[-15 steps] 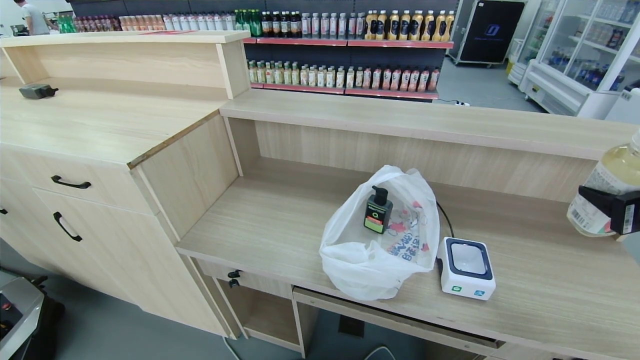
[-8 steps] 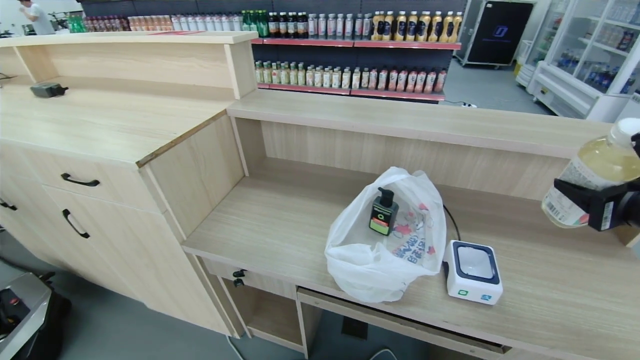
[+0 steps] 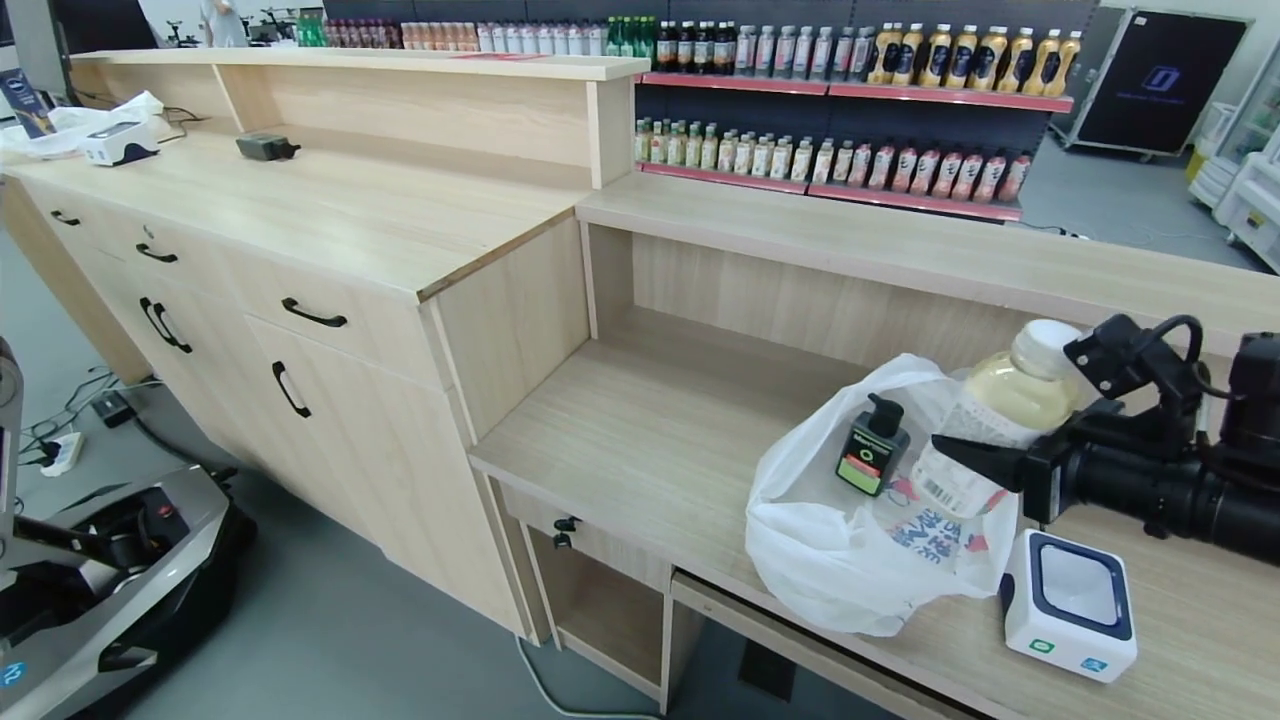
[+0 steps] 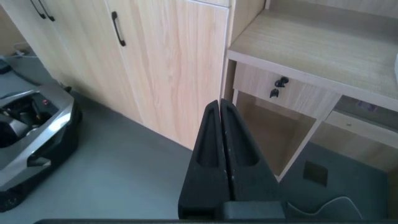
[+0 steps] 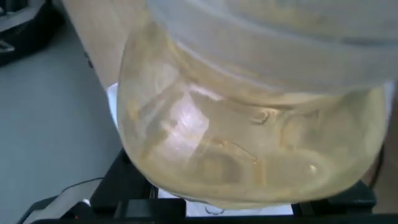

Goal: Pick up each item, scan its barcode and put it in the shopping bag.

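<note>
A clear bottle of pale yellow drink with a white cap hangs tilted over the open white shopping bag, its base toward the bag's mouth. My right gripper is shut on the bottle, coming in from the right. In the right wrist view the bottle sits close up, with dark fingers under it. A dark pump bottle with a green and red label stands inside the bag. The white barcode scanner sits on the counter just right of the bag. My left gripper is shut on nothing, high over the floor by the cupboard.
A raised wooden ledge runs behind the counter's lower shelf. A taller cupboard block with black handles stands at the left, carrying another scanner and a dark device. Store shelves with drinks lie behind.
The head camera has turned, shifting the whole scene to the right. Relative to the bag, my right gripper has carried the bottle from the counter's right side to just over the bag.
</note>
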Available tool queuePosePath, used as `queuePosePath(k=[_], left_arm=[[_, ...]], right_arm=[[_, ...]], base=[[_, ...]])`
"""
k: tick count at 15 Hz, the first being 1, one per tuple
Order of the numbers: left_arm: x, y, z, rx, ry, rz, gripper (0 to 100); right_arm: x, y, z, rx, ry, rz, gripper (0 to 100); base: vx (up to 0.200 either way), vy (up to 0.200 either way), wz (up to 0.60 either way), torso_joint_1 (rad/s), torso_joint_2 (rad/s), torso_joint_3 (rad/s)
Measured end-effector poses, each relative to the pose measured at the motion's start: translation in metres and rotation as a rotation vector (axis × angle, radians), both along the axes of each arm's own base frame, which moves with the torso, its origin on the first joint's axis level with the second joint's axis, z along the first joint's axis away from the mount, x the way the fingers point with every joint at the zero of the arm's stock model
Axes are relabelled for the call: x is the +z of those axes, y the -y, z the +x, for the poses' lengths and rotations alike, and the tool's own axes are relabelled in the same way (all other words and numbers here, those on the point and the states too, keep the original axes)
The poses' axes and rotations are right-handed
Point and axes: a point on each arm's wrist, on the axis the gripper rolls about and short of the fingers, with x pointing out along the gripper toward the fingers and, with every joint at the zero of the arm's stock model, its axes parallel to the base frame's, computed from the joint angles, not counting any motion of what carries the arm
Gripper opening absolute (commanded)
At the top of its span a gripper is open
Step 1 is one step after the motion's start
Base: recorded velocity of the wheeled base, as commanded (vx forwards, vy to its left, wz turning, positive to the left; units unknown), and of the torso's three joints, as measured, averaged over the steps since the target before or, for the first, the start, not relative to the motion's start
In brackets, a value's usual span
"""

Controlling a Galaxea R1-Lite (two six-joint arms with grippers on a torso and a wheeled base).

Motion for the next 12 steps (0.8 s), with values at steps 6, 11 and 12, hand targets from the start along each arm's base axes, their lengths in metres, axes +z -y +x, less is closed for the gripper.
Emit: queuePosePath(k=[6, 11, 12], left_arm=[[0.000, 0.000, 0.000, -0.001, 0.000, 0.000, 0], [0.000, 0.000, 0.000, -0.001, 0.000, 0.000, 0], [0.000, 0.000, 0.000, -0.001, 0.000, 0.000, 0]], right_arm=[[-0.049, 0.033, 0.025, 0.266, 0.046, -0.161, 0], [-0.072, 0.047, 0.042, 0.312, 0.005, -0.134, 0], [-0.074, 0.046, 0.045, 0.318, 0.002, -0.132, 0]], base=[[0.000, 0.000, 0.00, 0.000, 0.00, 0.000], [0.000, 0.000, 0.00, 0.000, 0.00, 0.000], [0.000, 0.000, 0.00, 0.000, 0.00, 0.000]])
